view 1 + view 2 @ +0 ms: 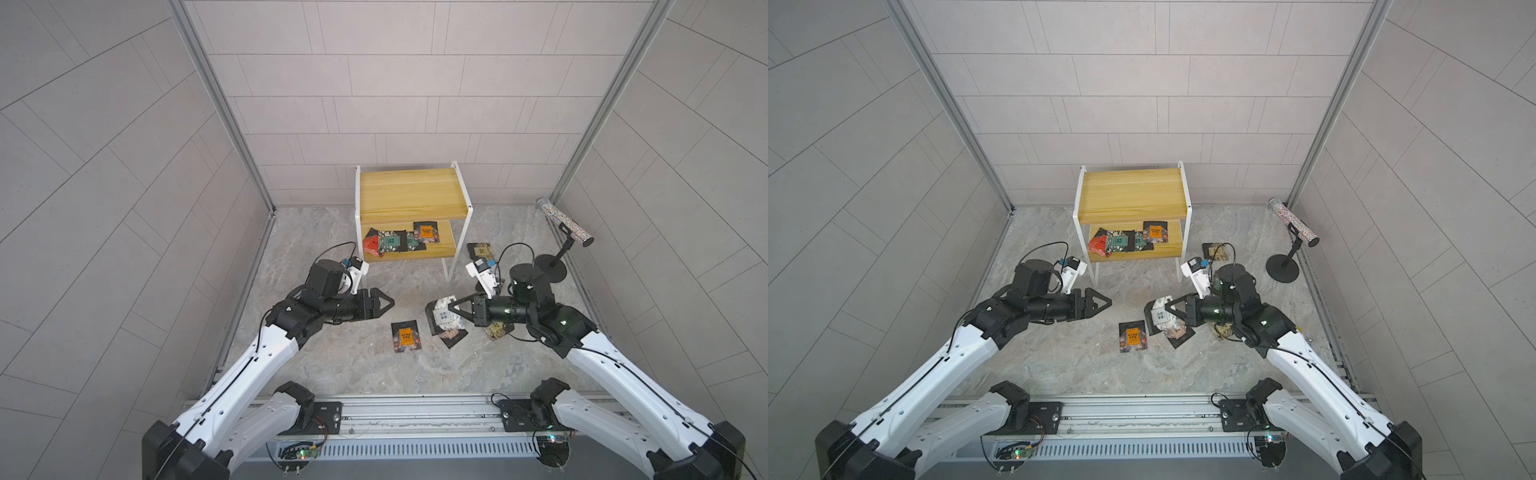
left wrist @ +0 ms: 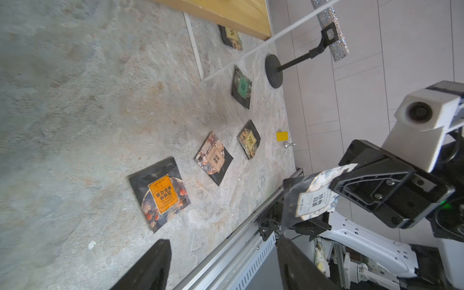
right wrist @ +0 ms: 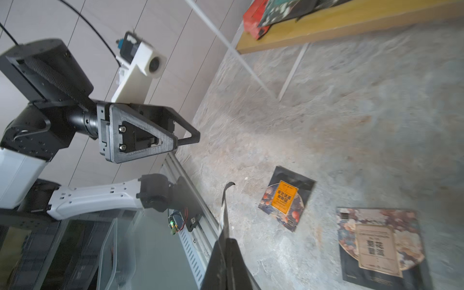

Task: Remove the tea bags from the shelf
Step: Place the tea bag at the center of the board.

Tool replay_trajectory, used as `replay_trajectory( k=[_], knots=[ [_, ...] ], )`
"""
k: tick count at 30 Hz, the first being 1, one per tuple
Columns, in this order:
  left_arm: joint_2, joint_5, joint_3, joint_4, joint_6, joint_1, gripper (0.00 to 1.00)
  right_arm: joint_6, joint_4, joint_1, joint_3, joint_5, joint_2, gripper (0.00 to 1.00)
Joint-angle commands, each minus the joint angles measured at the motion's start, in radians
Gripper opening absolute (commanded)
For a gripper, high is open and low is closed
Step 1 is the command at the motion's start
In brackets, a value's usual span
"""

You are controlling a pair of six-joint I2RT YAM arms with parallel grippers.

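Several tea bags: overlapping on the lower board of the shelf, four I think; the red tea bag juts past the board's left end.
Left pincer: released, nothing in it, above the worktop before the shelf's left side.
Right pincer: clenched on a white tea bag, held off the worktop.
Worktop: orange tea bag lies flat between the pincers; bare stone toward the near rail.
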Motion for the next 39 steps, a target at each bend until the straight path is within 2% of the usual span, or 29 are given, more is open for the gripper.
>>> replay_trajectory(
  k=[1,10,15,22,25,31,34,39],
  knots=[
    [-0.017,0.021,-0.011,0.056,0.008,-0.046,0.76,0.001,0.138,0.077,0.027,-0.01,0.045,0.0],
    [-0.008,0.06,-0.006,0.11,0.012,-0.125,0.79,0.043,0.294,0.125,0.051,-0.062,0.139,0.0],
    [0.008,0.073,0.002,0.119,0.016,-0.151,0.77,0.06,0.342,0.126,0.056,-0.085,0.143,0.0],
    [-0.012,0.07,0.008,0.127,0.014,-0.154,0.51,0.058,0.346,0.127,0.061,-0.084,0.161,0.0],
    [-0.029,0.058,0.013,0.116,0.014,-0.154,0.36,0.049,0.335,0.125,0.058,-0.076,0.164,0.0],
    [-0.048,0.037,0.014,0.103,0.015,-0.154,0.16,0.032,0.32,0.11,0.058,-0.072,0.174,0.01],
    [-0.055,0.02,0.01,0.102,0.011,-0.153,0.02,0.03,0.314,0.097,0.056,-0.068,0.18,0.1],
    [-0.069,-0.024,0.005,0.088,0.006,-0.151,0.0,0.018,0.288,0.068,0.055,-0.055,0.187,0.31]
  ],
)
